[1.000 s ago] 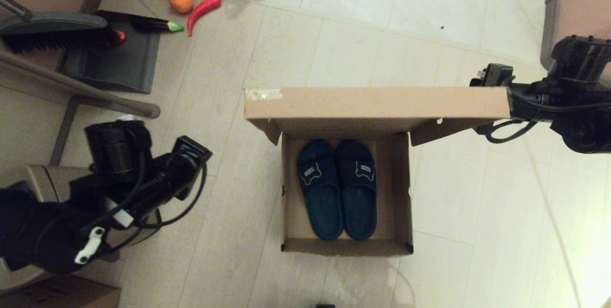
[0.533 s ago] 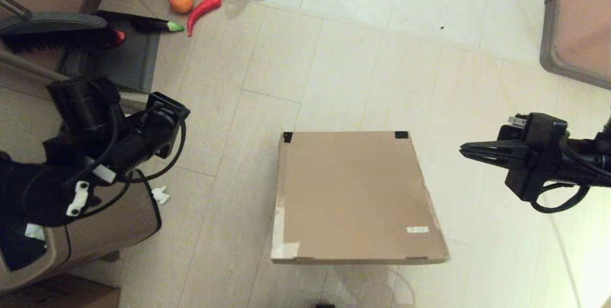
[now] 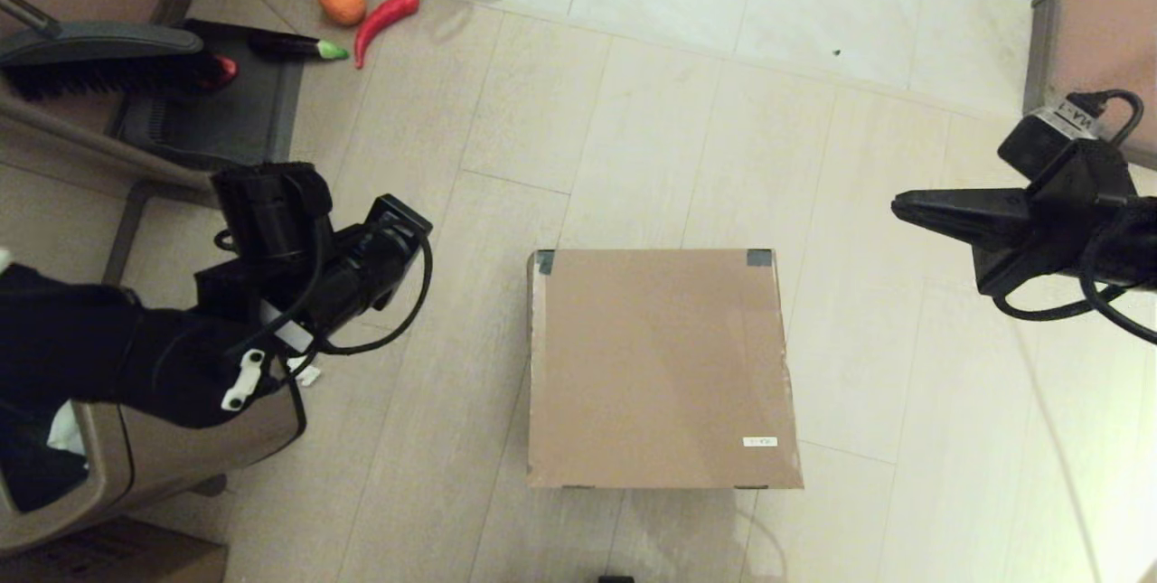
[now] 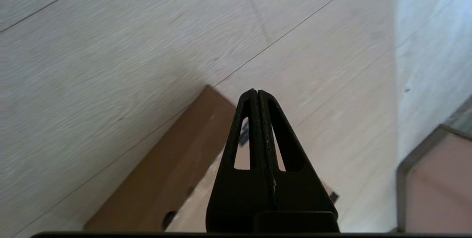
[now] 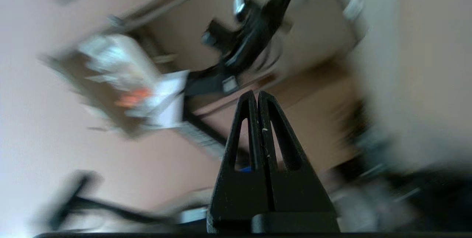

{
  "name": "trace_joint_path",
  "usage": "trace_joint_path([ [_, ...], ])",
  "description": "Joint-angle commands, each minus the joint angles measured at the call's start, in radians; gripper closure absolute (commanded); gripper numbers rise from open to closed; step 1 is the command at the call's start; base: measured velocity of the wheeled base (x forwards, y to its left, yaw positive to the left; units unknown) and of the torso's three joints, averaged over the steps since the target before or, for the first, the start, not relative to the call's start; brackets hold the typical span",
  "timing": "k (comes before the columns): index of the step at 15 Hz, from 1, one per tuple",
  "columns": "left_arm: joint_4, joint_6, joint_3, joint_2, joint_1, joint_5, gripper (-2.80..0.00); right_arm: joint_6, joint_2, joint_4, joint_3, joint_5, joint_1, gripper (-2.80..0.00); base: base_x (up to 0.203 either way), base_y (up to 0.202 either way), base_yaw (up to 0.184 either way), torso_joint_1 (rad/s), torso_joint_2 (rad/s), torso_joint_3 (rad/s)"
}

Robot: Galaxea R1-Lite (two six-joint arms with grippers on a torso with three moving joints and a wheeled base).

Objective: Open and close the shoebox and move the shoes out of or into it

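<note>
Shoebox [image 3: 663, 368] at centre, lid shut flat; shoes unseen. Right gripper [image 3: 899, 204] at 3 o'clock and left gripper [image 4: 255, 94] at 9 o'clock stand clear, fingers pressed together, empty. Judged: closing complete; reopening calls for catching the lid's 6 o'clock edge.

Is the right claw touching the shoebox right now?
Apart. The head view shows bare floor between the right claw and the closed shoebox.

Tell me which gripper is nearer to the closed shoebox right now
Left, narrowly, though depth is hard to judge. The right gripper, shut and empty, points at the shoebox from beyond its far right corner. The left gripper, also shut, is off the box's left side, near the bin.
</note>
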Motion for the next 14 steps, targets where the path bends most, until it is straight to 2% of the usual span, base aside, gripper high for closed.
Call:
trace_joint_path([
  [1, -0.005, -0.004, 0.034, 0.001, -0.011, 0.002, 0.0, -0.216, 0.02, -0.007, 0.024, -0.055, 0.005, 0.0, 0.0, 0.0, 0.0, 0.0, 0.0, 0.0],
  [3, -0.005, -0.004, 0.054, -0.006, -0.009, 0.004, 0.0, -0.486, 0.021, -0.006, 0.169, -0.285, 0.058, 0.0, 0.0, 0.0, 0.0, 0.0, 0.0, 0.0],
  [5, -0.005, 0.003, 0.07, 0.003, -0.016, 0.008, 0.0, -0.764, 0.022, 0.009, 0.304, -0.534, 0.173, 0.0, 0.0, 0.0, 0.0, 0.0, 0.0, 0.0],
  [6, -0.005, 0.029, 0.078, 0.011, -0.016, 0.017, 0.0, -0.876, 0.022, 0.043, 0.339, -0.655, 0.239, 0.0, 0.0, 0.0, 0.0, 0.0, 0.0, 0.0],
  [8, -0.007, 0.048, 0.122, 0.017, -0.016, 0.018, 0.0, -1.001, 0.028, 0.172, 0.349, -0.857, 0.359, 0.0, 0.0, 0.0, 0.0, 0.0, 0.0, 0.0],
  [10, -0.032, 0.073, 0.184, 0.024, -0.016, 0.015, 0.0, -1.076, 0.083, 0.292, 0.275, -1.047, 0.443, 0.0, 0.0, 0.0, 0.0, 0.0, 0.0, 0.0],
  [13, -0.132, 0.142, 0.191, 0.122, -0.019, 0.018, 0.0, -1.211, 0.248, 0.331, 0.118, -1.335, 0.467, 0.0, 0.0, 0.0, 0.0, 0.0, 0.0, 0.0],
  [14, -0.184, 0.179, 0.186, 0.17, -0.025, 0.019, 0.0, -1.242, 0.291, 0.335, 0.066, -1.404, 0.469, 0.0, 0.0, 0.0, 0.0, 0.0, 0.0, 0.0],
])
